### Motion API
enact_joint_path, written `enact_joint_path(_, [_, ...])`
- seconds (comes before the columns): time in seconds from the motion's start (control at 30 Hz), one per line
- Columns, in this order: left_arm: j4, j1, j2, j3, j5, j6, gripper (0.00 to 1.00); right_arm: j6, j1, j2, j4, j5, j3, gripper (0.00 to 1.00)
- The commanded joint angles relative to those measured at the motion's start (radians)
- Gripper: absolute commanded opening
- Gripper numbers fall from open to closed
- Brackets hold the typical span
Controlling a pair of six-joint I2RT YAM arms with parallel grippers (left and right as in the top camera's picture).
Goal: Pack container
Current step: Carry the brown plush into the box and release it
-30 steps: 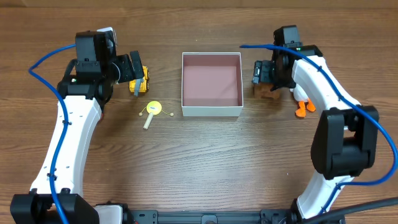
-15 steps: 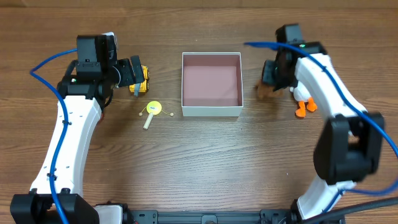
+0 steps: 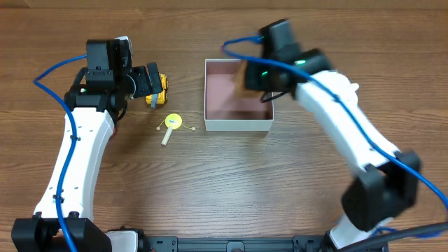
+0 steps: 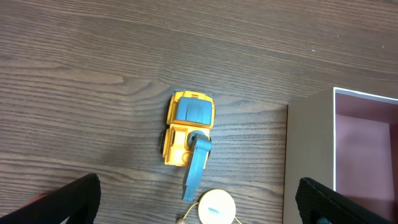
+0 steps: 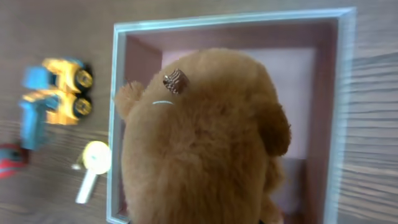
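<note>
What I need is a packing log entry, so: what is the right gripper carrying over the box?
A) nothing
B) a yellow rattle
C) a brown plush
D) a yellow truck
C: the right wrist view shows the brown plush close under the camera, above the open box, while the truck lies outside it.
</note>
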Motion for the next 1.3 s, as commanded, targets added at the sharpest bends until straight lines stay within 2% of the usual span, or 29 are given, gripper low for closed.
enact_joint_path(0.0, [0.001,0.0,-0.002,0.025,0.014,0.023,1.0,0.011,0.033,0.056,0.072,0.076,0.0,0.04])
enact_joint_path(0.4, [0.001,0.0,-0.002,0.025,0.014,0.023,1.0,-0.023,0.075,0.212,0.227,-0.036,0.0,0.06])
enact_joint_path(0.5, [0.001,0.0,-0.002,0.025,0.014,0.023,1.0,-0.026,0.085,0.214,0.228,-0.008,0.0,0.29])
enact_joint_path(0.53, [0.001,0.0,-0.002,0.025,0.014,0.023,1.0,-0.026,0.085,0.214,0.228,-0.008,0.0,0.48])
enact_joint_path(0.57, [0.001,0.0,-0.002,0.025,0.014,0.023,1.0,-0.026,0.085,0.214,0.227,-0.006,0.0,0.56])
enact_joint_path(0.77, [0.001,0.0,-0.002,0.025,0.014,0.023,1.0,-0.079,0.085,0.2,0.205,0.011,0.016,0.67])
enact_joint_path(0.87, [0.001,0.0,-0.002,0.025,0.014,0.023,1.0,-0.106,0.085,0.172,0.184,0.028,0.038,0.8])
enact_joint_path(1.0, [0.001,0.0,-0.002,0.025,0.014,0.023,1.0,-0.13,0.085,0.1,0.162,0.04,0.053,0.84])
enact_joint_path(1.1, [0.001,0.0,-0.002,0.025,0.014,0.023,1.0,-0.13,0.074,-0.005,0.139,0.136,0.053,0.9])
enact_joint_path(1.2, [0.001,0.0,-0.002,0.025,0.014,0.023,1.0,-0.13,0.013,-0.11,0.082,0.211,0.053,0.94])
enact_joint_path(1.27, [0.001,0.0,-0.002,0.025,0.014,0.023,1.0,-0.13,-0.087,-0.17,0.017,0.254,0.053,0.99])
